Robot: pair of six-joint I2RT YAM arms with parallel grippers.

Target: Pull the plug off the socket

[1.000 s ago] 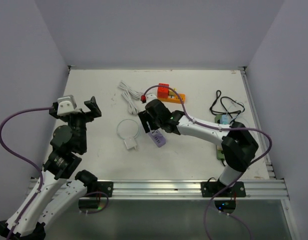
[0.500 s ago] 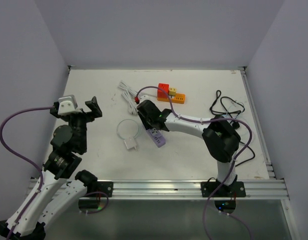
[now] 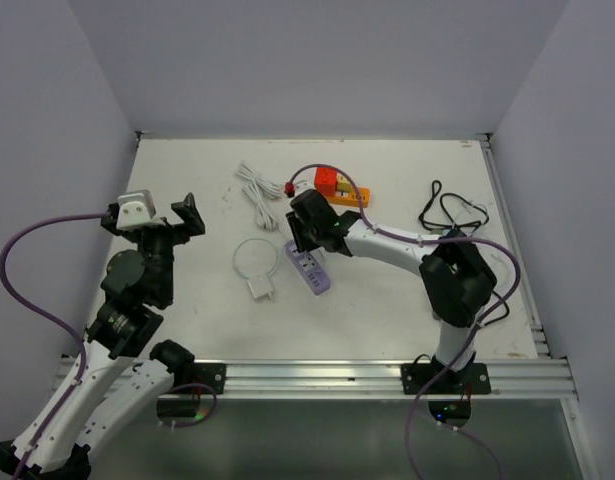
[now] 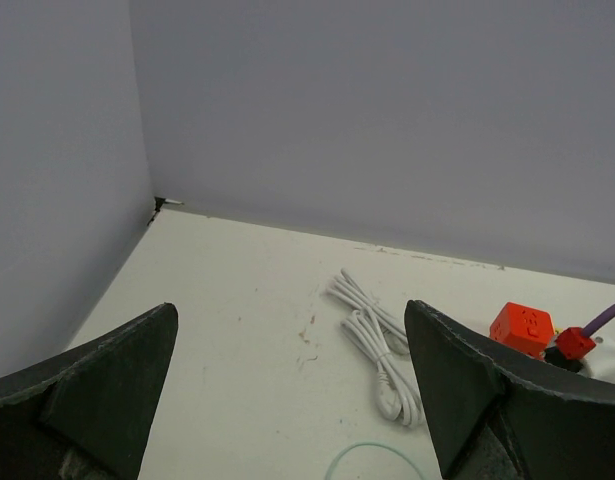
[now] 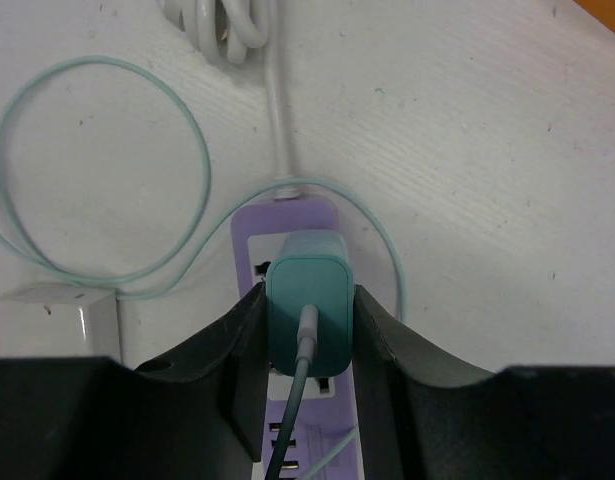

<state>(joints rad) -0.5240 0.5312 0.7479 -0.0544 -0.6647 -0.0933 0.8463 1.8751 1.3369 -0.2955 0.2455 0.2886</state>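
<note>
**Right end effector clamped on the plug; plug pulled out of the strip**

Right arm: it rises from its base at the lower right of the overhead view and bends at the elbow. The forearm then runs up and left toward the middle of the desk (image 3: 187,170). The wrist tips downward over the upper end of the purple socket strip (image 3: 314,273), which lies at a slant near frame centre.

Right wrist view: the right end effector (image 5: 309,312) is pinching the teal plug (image 5: 307,275). A black finger (image 5: 245,330) is pressed against each side face of the plug. The plug is just above the strip near its upper end, directly between the fingers. Its grey-green cord runs down toward the bottom edge of the frame. A white cord leaves the strip's top end toward the white coiled cable (image 5: 227,20) at the top of that frame.

Left arm: it is folded up at the left of the overhead view with the wrist raised. The left end effector (image 3: 150,220) has its fingers spread wide with nothing between them, and it is well apart from the strip. Its camera looks across the desk toward the back wall.

Nearby: a thin teal cable loop (image 3: 255,258) lies just left of the strip, with a white adapter (image 3: 260,290) below it. An orange block (image 3: 332,182) sits above the right wrist.
</note>
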